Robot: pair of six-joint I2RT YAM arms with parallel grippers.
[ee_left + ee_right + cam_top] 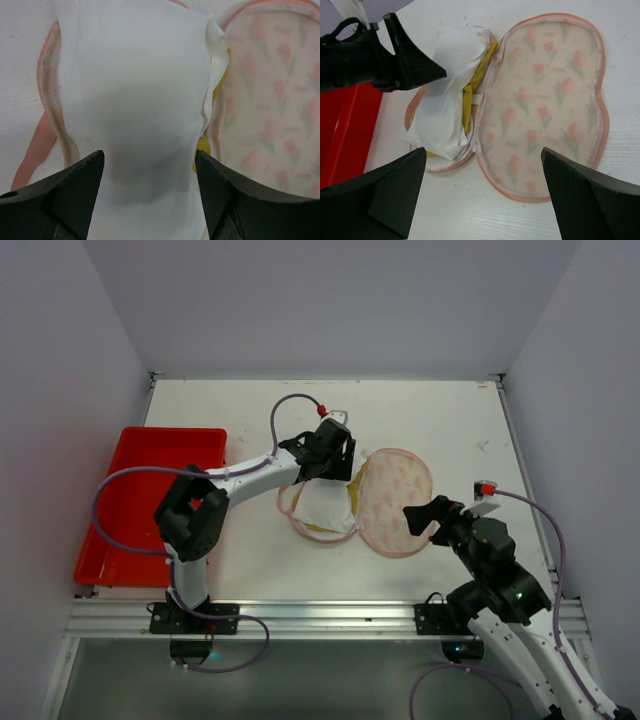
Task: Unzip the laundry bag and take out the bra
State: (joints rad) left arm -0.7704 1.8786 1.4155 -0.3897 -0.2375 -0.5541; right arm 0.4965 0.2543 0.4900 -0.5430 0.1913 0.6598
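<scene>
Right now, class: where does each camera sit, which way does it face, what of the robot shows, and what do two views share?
Top external: above, behind the bases, facing down on the table; both arms show.
Left wrist: on the left arm, facing down at the white cloth; left tool shows.
Right wrist: on the right arm, facing the laundry bag; right tool shows.
Shared: both wrist views show white cloth and laundry bag.

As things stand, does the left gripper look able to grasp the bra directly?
Probably not: the open left gripper hangs over the white cloth, which covers the bra except a yellow strip at its edge.
</scene>
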